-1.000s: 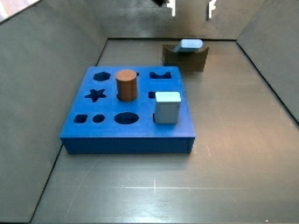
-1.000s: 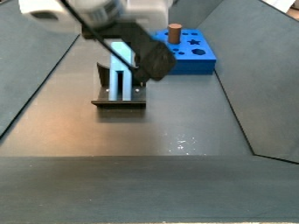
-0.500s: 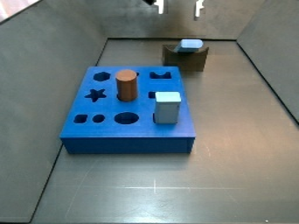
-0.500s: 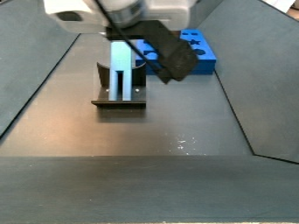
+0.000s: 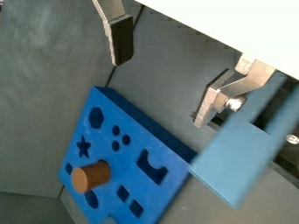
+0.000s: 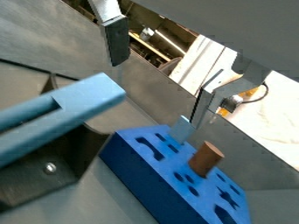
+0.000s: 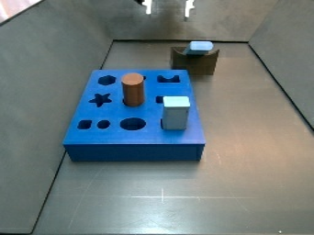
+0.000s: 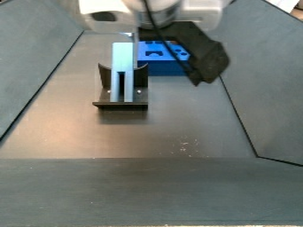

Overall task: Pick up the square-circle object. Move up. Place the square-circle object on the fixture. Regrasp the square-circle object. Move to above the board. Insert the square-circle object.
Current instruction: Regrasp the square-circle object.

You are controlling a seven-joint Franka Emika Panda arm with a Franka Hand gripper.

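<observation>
Gripper (image 7: 167,8) high at the back of the floor, only its two finger tips poking in from the top edge in a side view; fingers (image 5: 117,35) spread wide in both wrist views, nothing between them. Peg (image 8: 124,69) lying on its side on the fixture (image 8: 120,100), well below and apart from the gripper; seen end-on as a pale cap on the dark block (image 7: 196,59) in a side view. Same peg looming large and close in both wrist views (image 6: 52,109), beside the fingers, not touched by them. Board (image 7: 132,115) lying flat on the floor near the fixture; brown cylinder (image 7: 132,90) and short pale cube (image 7: 175,112) standing in its holes; star hole (image 5: 80,146) and round holes open.
</observation>
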